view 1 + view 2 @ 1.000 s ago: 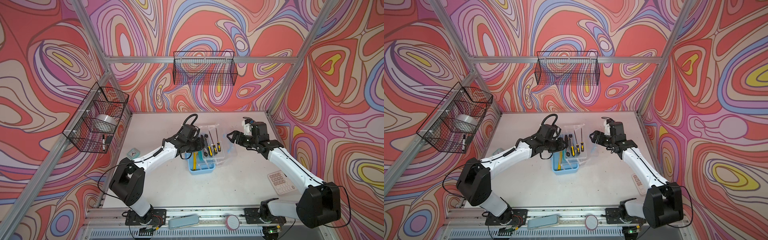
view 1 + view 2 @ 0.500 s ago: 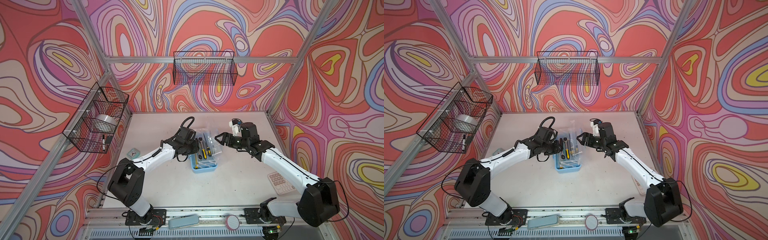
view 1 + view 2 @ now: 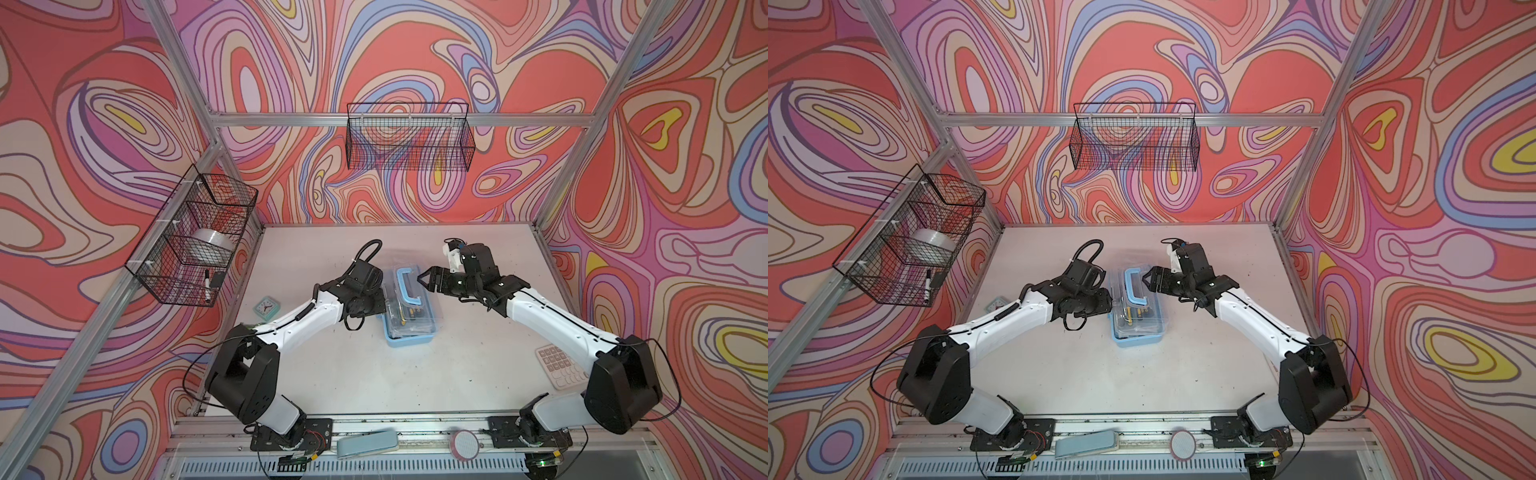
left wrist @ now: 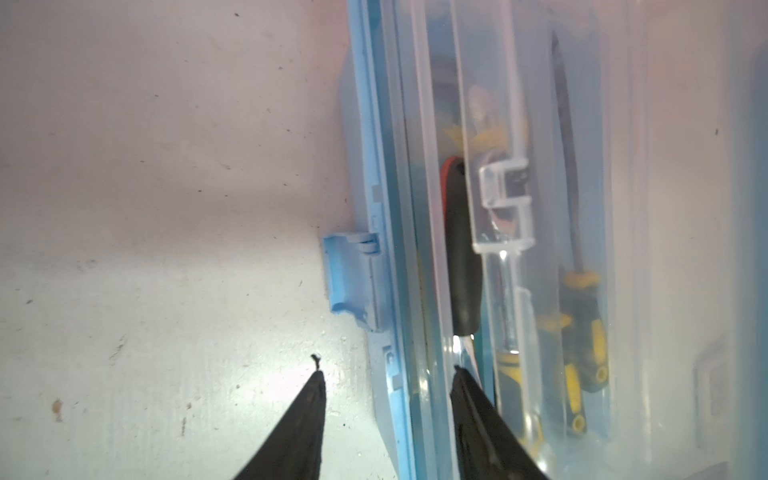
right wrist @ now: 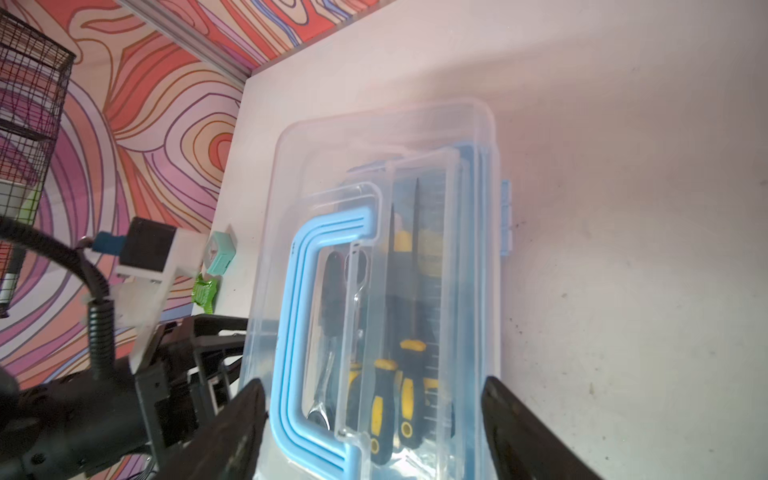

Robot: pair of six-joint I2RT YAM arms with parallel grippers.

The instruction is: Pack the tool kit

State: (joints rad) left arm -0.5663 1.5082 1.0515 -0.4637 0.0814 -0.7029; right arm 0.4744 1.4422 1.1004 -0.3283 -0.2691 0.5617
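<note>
The tool kit (image 3: 409,328) (image 3: 1136,332) is a light blue box in mid-table, its clear lid (image 5: 386,137) lying down over it. Its pale blue U-shaped handle (image 3: 409,286) (image 5: 299,332) rests flat on top. Yellow-and-black screwdrivers (image 5: 382,407) (image 4: 582,332) show through the lid. My left gripper (image 4: 387,370) (image 3: 385,308) is open at the box's left long side, one finger over the table and one over the lid, with the rim between them. A blue latch (image 4: 347,278) sticks out from that side. My right gripper (image 5: 372,384) (image 3: 424,280) hovers wide open over the lid, holding nothing.
A mint clock (image 3: 266,306) stands left of the left arm, and a calculator (image 3: 559,365) lies by the right arm. Wire baskets hang on the left wall (image 3: 195,237) and the back wall (image 3: 409,141). A grey-blue slab (image 3: 365,444) lies on the front rail.
The clear lid, which lay open to the right with tools exposed, has swung over onto the box as my right gripper moved left. My left gripper's jaws have parted.
</note>
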